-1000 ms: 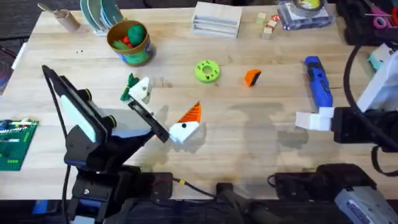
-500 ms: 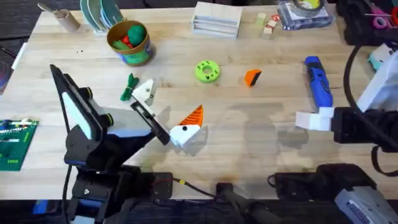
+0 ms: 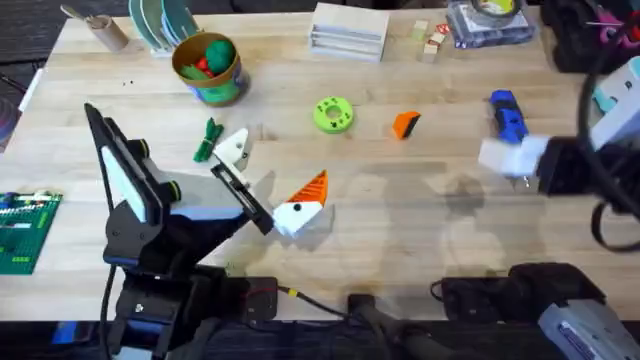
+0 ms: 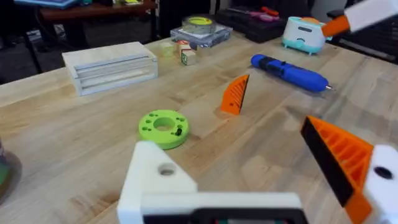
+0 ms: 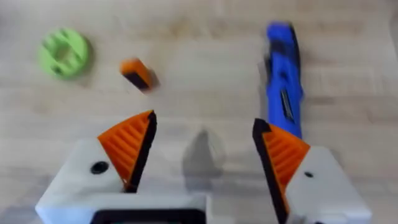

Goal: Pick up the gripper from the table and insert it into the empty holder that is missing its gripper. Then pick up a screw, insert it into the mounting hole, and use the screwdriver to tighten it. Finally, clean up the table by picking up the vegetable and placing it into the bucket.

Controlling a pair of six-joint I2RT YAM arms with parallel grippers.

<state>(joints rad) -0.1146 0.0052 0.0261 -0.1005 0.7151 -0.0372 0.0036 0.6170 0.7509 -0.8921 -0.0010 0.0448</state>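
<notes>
**Loose orange finger lies on the table between disc and screwdriver**

One gripper, a small orange wedge, lies on the table between one green ring-shaped disc and one blue screwdriver. The left hand carries two white blocks: the empty holder bears no finger, while its twin bears one orange finger; the hand is wide open and grips nothing. The right hand, with two orange fingers, is spread wide and empty, above the screwdriver. One green vegetable lies just beside the empty holder. One bucket stands farther back.
</notes>
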